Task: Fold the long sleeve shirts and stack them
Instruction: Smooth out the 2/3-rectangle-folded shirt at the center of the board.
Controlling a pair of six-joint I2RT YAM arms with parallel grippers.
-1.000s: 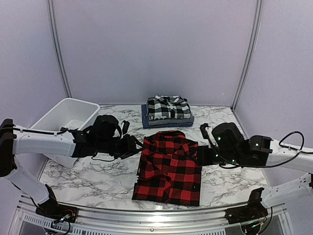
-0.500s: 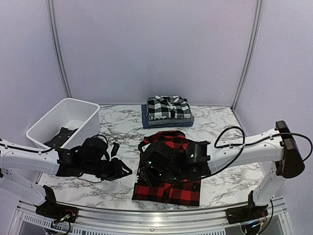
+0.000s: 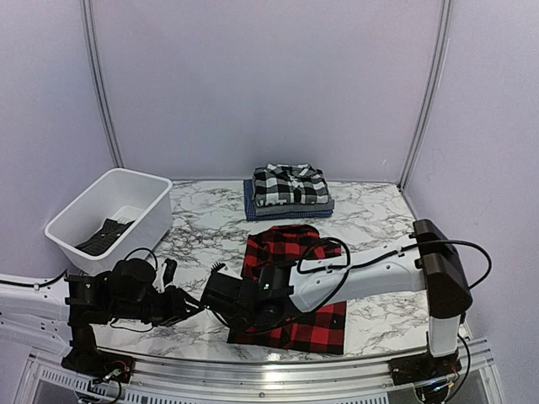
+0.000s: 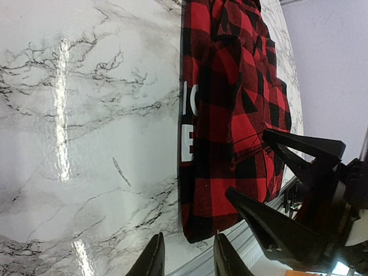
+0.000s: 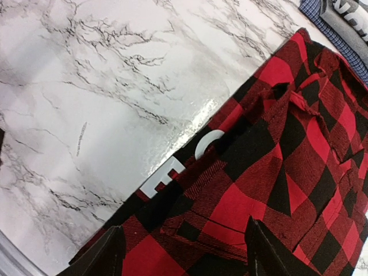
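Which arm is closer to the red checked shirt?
Right. The right arm holds open jaws over the shirt, at its near-left corner; the left arm hangs beside it, over marble.

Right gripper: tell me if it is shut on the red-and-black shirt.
No; the right gripper stands wide open, both fingers apart above the red-and-black shirt.

even bright light, glare on tabletop

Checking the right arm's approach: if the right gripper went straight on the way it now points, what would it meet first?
Most likely the red-and-black buffalo check cloth shirt: the open right gripper points at its edge, near the white marble tabletop. How far off is unclear.
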